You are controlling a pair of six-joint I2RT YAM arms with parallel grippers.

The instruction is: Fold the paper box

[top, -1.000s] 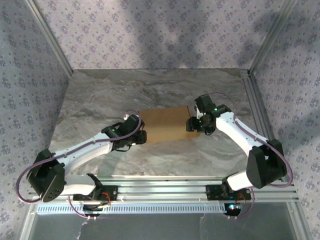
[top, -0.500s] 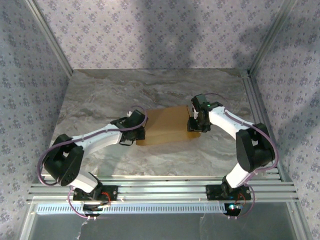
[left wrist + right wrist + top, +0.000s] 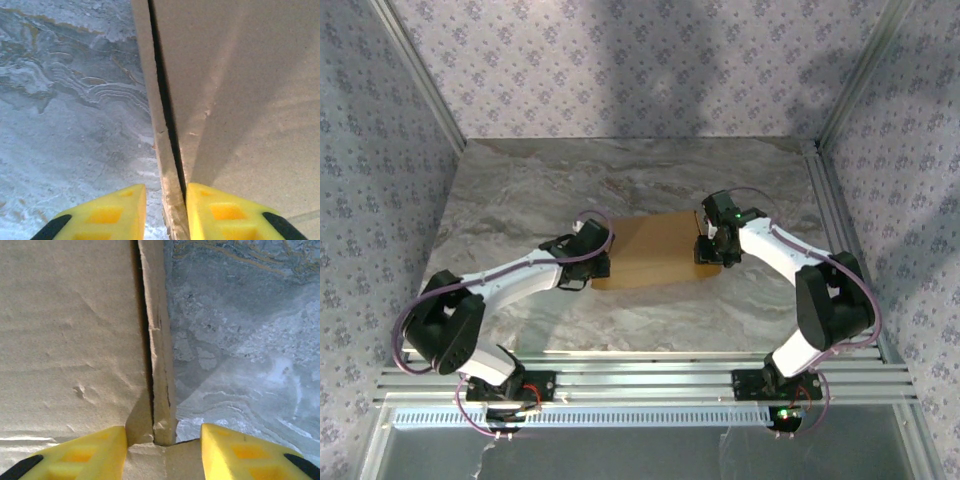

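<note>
The top camera sits above and behind the arm bases, looking down over the whole surface (image 3: pixel 520 200). The left wrist camera peers past the left fingers (image 3: pixel 107 212), very close, at the left edge of the cardboard (image 3: pixel 655 250). The right wrist camera looks past the right fingers (image 3: pixel 82 455) at its right edge. All three share the cardboard and the surface beside it.

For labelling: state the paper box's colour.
The paper box is plain brown, unprinted; clearest from the right wrist.
</note>
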